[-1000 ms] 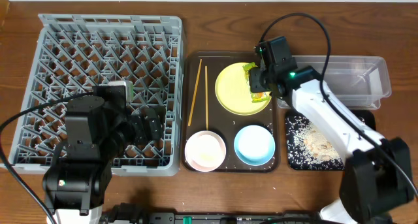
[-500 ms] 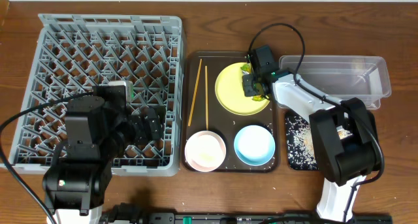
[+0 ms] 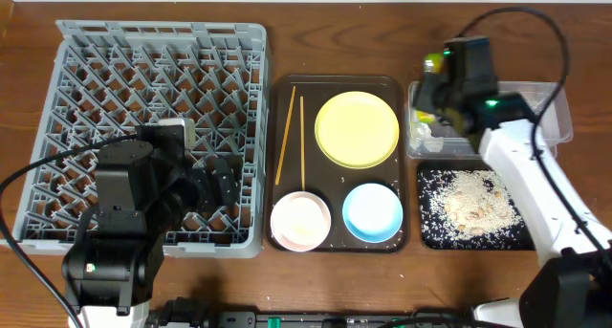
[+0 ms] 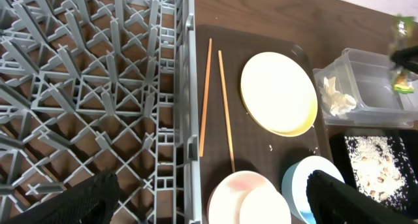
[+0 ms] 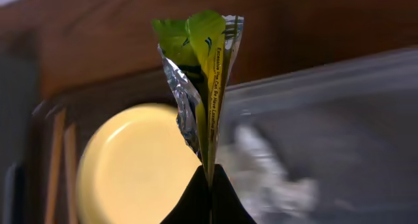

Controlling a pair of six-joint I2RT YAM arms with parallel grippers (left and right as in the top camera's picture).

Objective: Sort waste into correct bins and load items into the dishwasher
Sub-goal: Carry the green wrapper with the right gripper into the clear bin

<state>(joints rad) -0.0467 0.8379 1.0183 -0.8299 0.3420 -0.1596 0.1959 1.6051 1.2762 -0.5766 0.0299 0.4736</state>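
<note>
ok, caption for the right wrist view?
Right fingers pinch the wrapper above the tub, plate behind.

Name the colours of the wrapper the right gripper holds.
Wrapper: green and yellow, silver foil inside; best in right wrist view.

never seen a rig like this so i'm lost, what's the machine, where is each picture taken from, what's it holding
Two robot arms sit at a table. One picture looks down from above; the other two come from a camera on each wrist. The right gripper pinches a snack wrapper over a clear tub with a tissue in it. The left gripper is open over a grey dish rack. A brown tray carries a yellow plate, blue bowl, pinkish bowl and chopsticks.
</note>
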